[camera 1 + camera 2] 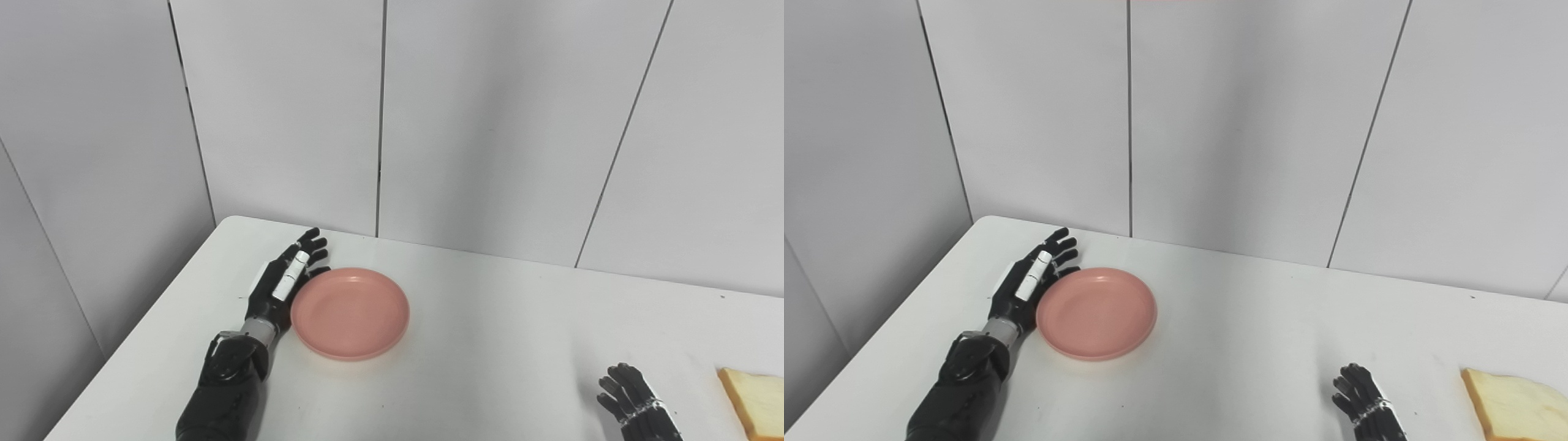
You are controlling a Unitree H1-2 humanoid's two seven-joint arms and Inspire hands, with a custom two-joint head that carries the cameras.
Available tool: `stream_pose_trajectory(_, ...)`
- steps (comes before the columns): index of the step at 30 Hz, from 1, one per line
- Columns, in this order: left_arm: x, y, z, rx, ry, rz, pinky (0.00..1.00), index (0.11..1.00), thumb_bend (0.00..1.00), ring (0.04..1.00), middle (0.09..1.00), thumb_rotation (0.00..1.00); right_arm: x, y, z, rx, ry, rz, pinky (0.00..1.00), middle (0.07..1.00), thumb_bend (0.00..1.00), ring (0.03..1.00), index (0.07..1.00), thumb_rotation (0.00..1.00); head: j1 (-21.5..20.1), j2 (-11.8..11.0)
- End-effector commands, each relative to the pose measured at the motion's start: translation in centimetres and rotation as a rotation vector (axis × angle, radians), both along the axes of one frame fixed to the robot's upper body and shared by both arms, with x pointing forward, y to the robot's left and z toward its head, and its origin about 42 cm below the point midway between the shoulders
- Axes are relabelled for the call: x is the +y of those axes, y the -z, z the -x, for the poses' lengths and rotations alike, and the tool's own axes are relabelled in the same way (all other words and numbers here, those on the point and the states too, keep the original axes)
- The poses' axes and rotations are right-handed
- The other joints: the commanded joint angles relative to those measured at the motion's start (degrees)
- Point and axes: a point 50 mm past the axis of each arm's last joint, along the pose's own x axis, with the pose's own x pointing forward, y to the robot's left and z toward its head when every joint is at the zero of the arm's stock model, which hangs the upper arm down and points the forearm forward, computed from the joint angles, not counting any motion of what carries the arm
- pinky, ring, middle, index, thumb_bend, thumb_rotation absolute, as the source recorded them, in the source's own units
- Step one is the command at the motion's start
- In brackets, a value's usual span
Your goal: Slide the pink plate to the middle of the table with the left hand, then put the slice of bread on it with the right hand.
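Observation:
The pink plate (350,311) lies flat on the left half of the white table (490,343), with nothing on it. My left hand (285,280) stands on edge against the plate's left rim, open, its fingers stretched toward the wall. A slice of bread (756,401) lies at the table's right edge, partly cut off by the frame. My right hand (634,401) rests low near the front right, open, a short way left of the bread and apart from it.
Grey wall panels (380,122) close off the table's far side and left. The table's left edge (147,318) runs close beside my left arm. Bare white tabletop lies between the plate and my right hand.

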Motion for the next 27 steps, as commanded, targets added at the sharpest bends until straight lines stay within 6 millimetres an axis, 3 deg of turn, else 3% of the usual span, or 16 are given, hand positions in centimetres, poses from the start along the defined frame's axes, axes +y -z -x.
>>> stream_pose_trajectory(1, -1.3, -1.1, -0.4, -0.044, 0.046, -0.013, 0.72, 0.851, 0.91, 0.871, 0.861, 0.71, -1.1, 4.1, 2.0, 0.144, 0.02, 0.021, 0.85, 0.877, 0.82, 0.86, 0.859, 0.87, -0.1, 0.1)
stream_pose_trajectory(15, -6.5, -0.3, 0.6, 0.033, 0.192, -0.008, 0.76, 0.866, 0.93, 0.892, 0.881, 0.72, -0.6, 3.9, 2.3, 0.135, 0.013, 0.023, 0.85, 0.876, 0.81, 0.86, 0.857, 0.85, -1.7, 1.06)
stream_pose_trajectory(27, -10.4, 0.1, 1.6, 0.046, 0.265, 0.032, 0.78, 0.86, 0.94, 0.883, 0.867, 0.72, 0.9, 3.1, 2.4, 0.117, 0.0, 0.048, 0.85, 0.881, 0.8, 0.862, 0.86, 0.85, -7.59, 3.75)
